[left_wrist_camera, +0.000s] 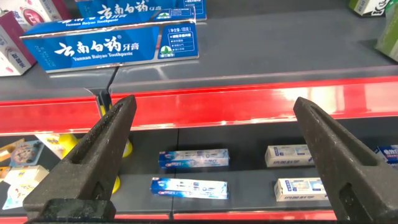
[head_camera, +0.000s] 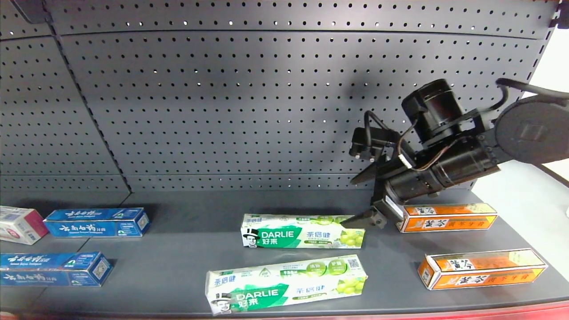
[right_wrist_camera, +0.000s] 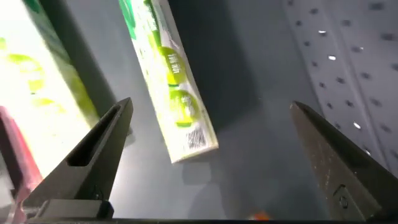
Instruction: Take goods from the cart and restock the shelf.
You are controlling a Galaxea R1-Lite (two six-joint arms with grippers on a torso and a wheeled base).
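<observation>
The shelf [head_camera: 191,231] takes up most of what I see from the head camera, with its perforated back panel [head_camera: 222,111] rising behind it. My right arm comes in over the shelf's right end. The right tool [head_camera: 351,202] hangs just above the deck toward the back edge, spread wide and holding nothing.

The rear green box [head_camera: 302,231] lies just to the left of that tool. Its near end sits beside the lower finger, and I can't tell whether they touch. Its long axis runs along the shelf, parallel to the front edge, and in the right wrist camera that end lies between the two spread fingers. The front green box [head_camera: 286,284] lies the same way at the front edge.

On the tool's other side, the rear orange box [head_camera: 449,217] is close under the wrist, and the front orange box [head_camera: 482,268] sits toward the front right corner. The way out looks tight sideways and freer upward. Two blue boxes [head_camera: 98,221] sit at the left end, with bare deck between them and the green pair.

The left tool [left_wrist_camera: 214,101] is also spread wide and empty, low in front of the shelf's red front lip [left_wrist_camera: 261,99].

With both tools empty, I judge that the next step is to fetch more stock, and the right arm should lift before it swings.
</observation>
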